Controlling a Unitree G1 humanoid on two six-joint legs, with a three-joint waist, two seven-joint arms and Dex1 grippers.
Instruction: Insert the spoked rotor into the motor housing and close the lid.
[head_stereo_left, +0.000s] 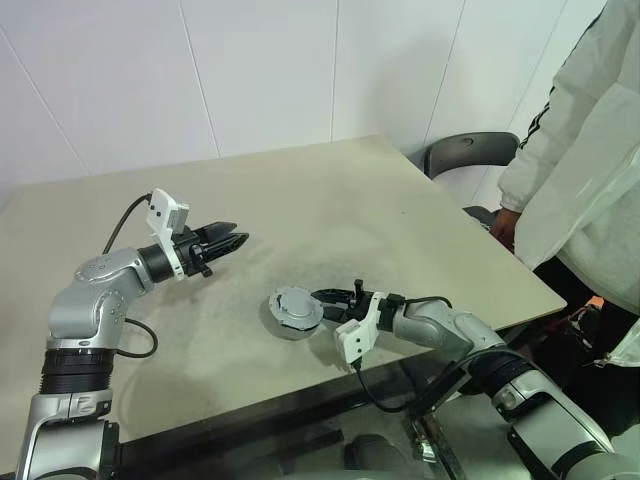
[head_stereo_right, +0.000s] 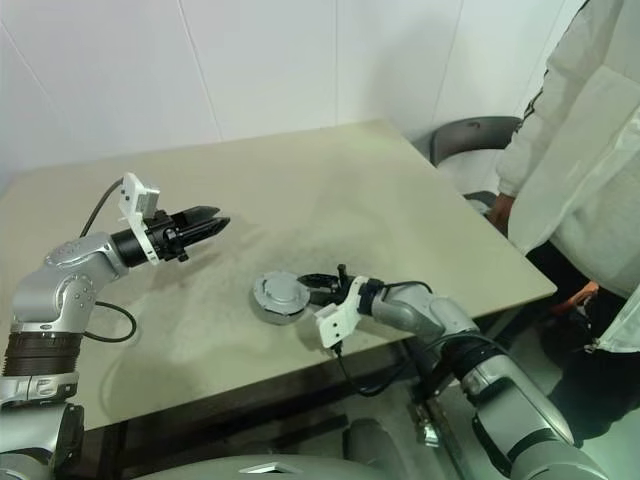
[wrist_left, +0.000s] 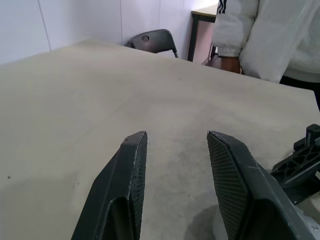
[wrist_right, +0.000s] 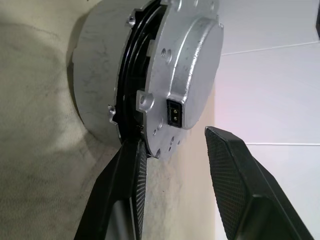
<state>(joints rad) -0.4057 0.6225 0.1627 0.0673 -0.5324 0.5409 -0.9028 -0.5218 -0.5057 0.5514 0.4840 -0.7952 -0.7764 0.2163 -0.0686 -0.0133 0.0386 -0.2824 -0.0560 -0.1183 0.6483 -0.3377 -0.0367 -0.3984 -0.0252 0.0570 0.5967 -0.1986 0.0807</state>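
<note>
Right gripper sits just off the assembly, jaws apart, nothing between them. One finger touches the edge where the black rim shows. The lid sits on the motor housing, a small black connector socket facing us, all resting on the beige table.

The motor housing's copper windings are being hidden under the lid, whose upper rim is being cut off at twelve o'clock in the right wrist view. The person is being cropped at the three o'clock edge. The chair is being partly covered by the table.
</note>
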